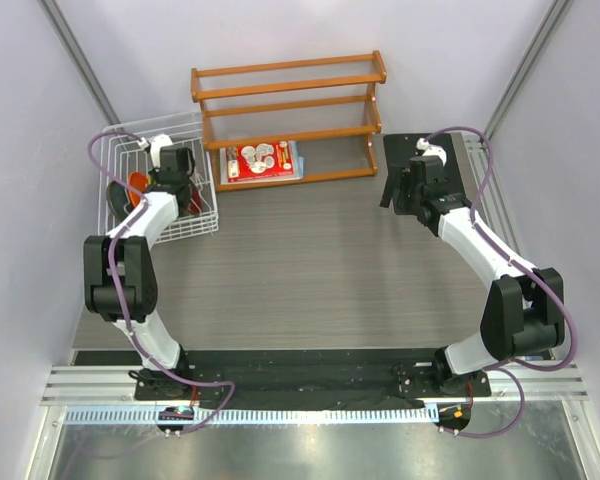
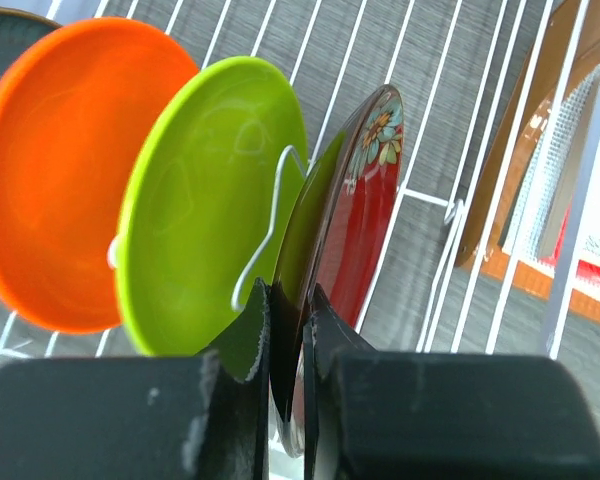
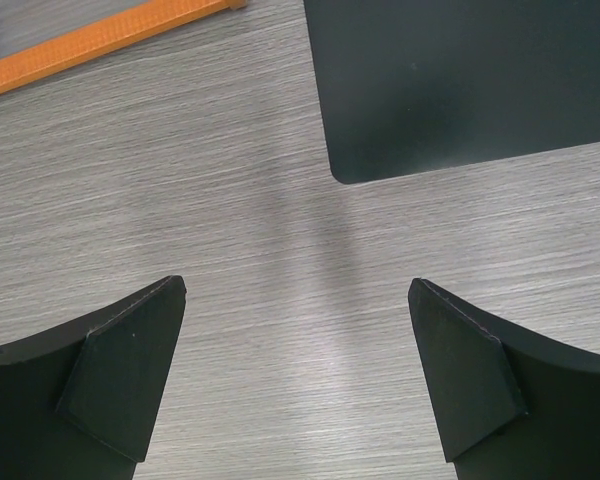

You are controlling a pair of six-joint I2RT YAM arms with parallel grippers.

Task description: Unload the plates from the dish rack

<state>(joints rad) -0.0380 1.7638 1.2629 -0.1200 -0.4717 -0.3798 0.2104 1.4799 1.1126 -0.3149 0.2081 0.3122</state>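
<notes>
The white wire dish rack [image 1: 202, 224] stands at the far left of the table. In the left wrist view the plates stand on edge between its tines [image 2: 450, 210]: a blue-grey one [image 2: 5, 30], an orange one [image 2: 65, 170], a lime green one [image 2: 215, 200] and a dark red floral one [image 2: 365, 210]. My left gripper [image 2: 288, 290] is inside the rack [image 1: 175, 185], shut on the rim of the dark red plate. My right gripper [image 3: 298, 290] hangs open over bare table at the far right [image 1: 405, 190], holding nothing.
A brown wooden three-tier shelf [image 1: 290, 110] stands at the back, with a flat red-and-white package [image 1: 263, 160] on its lowest tier. A black mat [image 1: 430, 155] lies under the right arm, its corner just beyond the right fingers [image 3: 460, 80].
</notes>
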